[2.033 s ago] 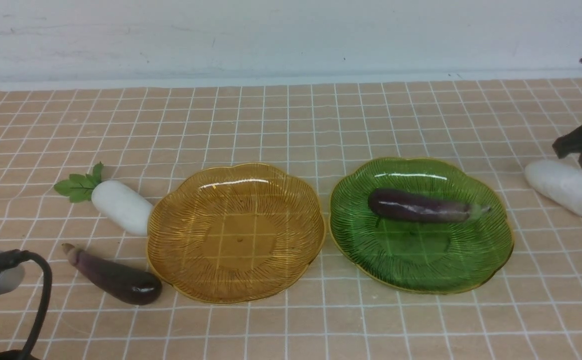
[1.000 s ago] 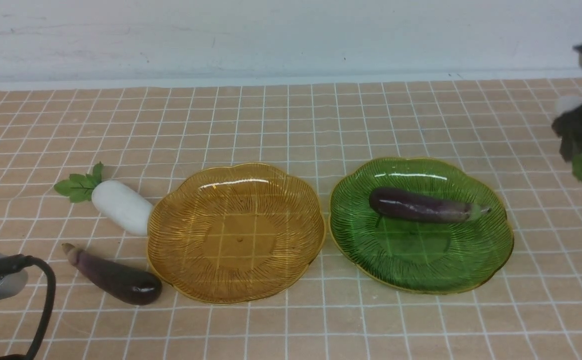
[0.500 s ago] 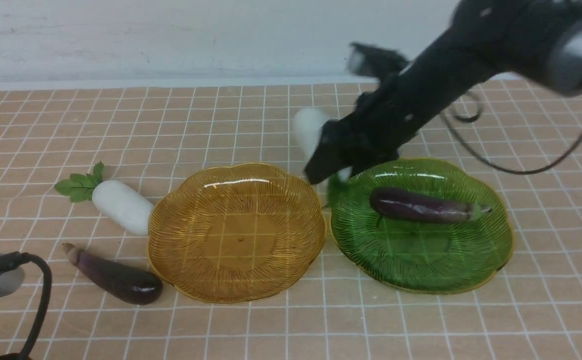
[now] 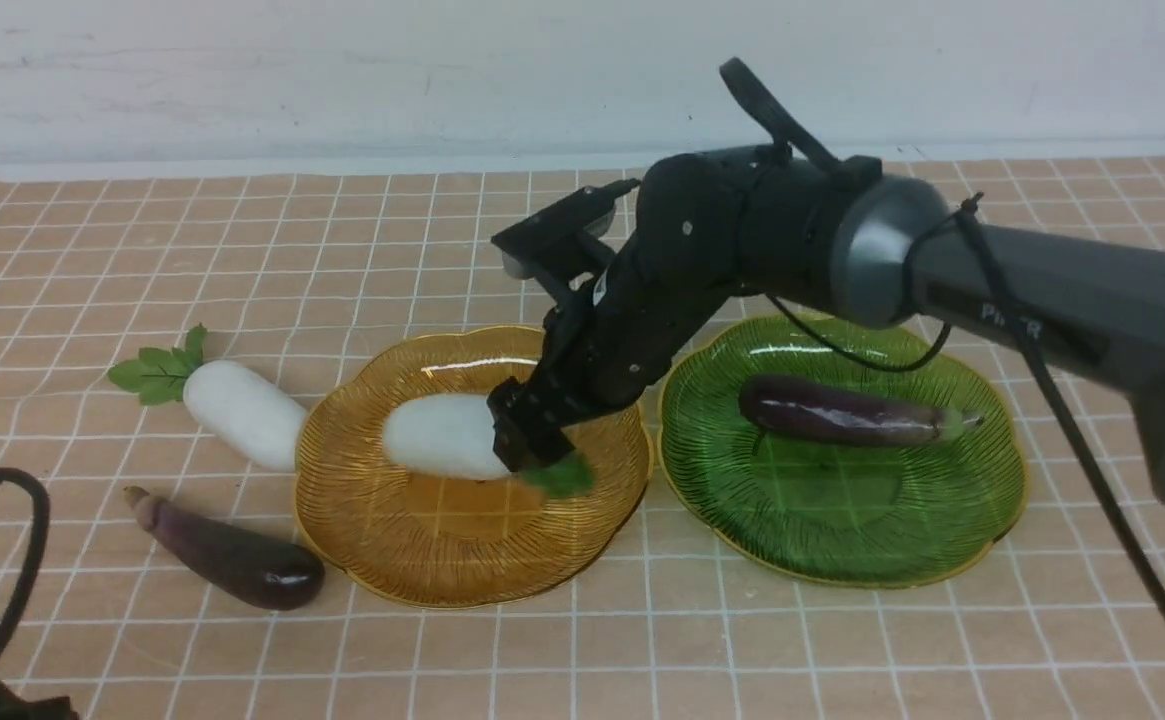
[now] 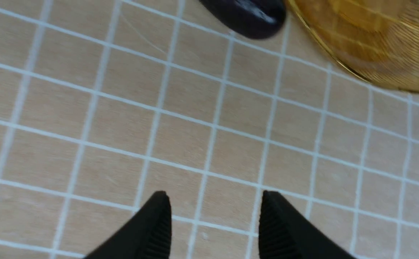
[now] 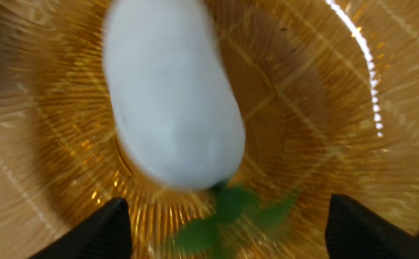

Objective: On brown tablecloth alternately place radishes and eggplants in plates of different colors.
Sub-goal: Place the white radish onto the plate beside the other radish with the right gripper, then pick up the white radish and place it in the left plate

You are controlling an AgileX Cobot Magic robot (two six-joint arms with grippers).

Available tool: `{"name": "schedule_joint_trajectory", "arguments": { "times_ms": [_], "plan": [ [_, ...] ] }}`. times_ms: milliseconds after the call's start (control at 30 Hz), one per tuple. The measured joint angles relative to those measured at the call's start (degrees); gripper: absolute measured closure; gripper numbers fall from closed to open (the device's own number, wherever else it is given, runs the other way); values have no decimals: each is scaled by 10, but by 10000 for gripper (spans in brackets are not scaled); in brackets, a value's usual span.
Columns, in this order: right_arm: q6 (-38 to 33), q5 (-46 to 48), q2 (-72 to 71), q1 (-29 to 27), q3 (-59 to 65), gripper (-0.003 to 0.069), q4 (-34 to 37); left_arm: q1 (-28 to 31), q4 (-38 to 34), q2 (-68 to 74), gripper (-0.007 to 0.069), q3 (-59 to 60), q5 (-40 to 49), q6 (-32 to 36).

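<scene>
**Right wrist view: clearing the radish after set-down**

Right wrist view shows my right gripper (image 6: pixel 227 200) spread wide, both fingers clear of the smooth white oblong radish with green leaves (image 6: pixel 169 97). It lies inside the translucent ribbed amber plate (image 6: pixel 320 108). I judge the step to be release and retreat. I lift straight up with the jaws wide: the leaves sit between the fingers, and a sideways exit could drag the radish or clip the gold rim. One slender dark purple eggplant (image 4: pixel 847 410) lies in the green scalloped plate (image 4: pixel 842 545). My left gripper (image 5: pixel 214 196) hangs parted and empty over the brown grid-patterned tablecloth (image 5: pixel 123 108).
</scene>
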Motion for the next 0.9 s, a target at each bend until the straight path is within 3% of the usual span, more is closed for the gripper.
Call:
{"name": "schedule_joint_trajectory", "arguments": {
  "times_ms": [200, 267, 367, 467, 633, 767, 900],
  "plan": [
    [27, 114, 0, -1, -69, -28, -39, 0, 39, 0, 309, -21, 4, -36],
    [36, 169, 0, -4, -118, 7, -61, 0, 40, 5, 309, -38, 3, -50],
    [50, 184, -1, -14, -163, 116, -97, 0, 36, 39, 309, -79, -2, -74],
    [84, 188, -9, -41, -189, 362, -118, 0, 34, 123, 309, -146, -6, -72],
    [128, 191, -92, -76, -107, 630, -122, 0, 52, 253, 306, -215, -22, -65],
    [140, 194, -244, -97, 48, 671, -121, 0, 55, 381, 267, -269, -59, -63],
    [140, 198, -357, -100, 179, 674, -119, 0, 53, 501, 165, -321, -110, -65]
  ]
}}
